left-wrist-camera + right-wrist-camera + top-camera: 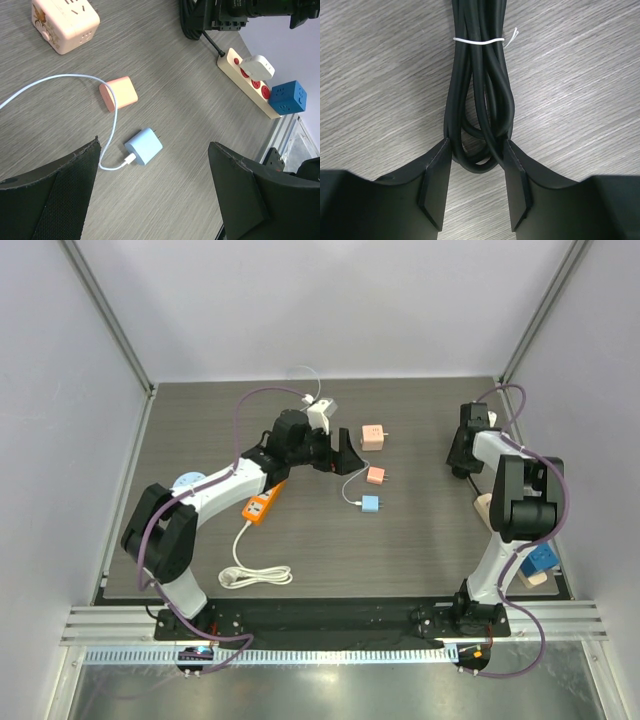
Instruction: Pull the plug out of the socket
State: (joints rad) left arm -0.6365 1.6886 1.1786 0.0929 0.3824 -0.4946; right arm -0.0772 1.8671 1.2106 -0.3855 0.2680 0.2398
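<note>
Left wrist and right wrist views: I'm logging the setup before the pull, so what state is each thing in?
plug: seated at the socket's end.
socket: lying flat, white adapter also plugged in.
black cord: bundled, bound by a white tie.
light-blue charger: unplugged, white cable attached.
left pincer: open, empty.
right pincer: closed on the black cord.
</note>
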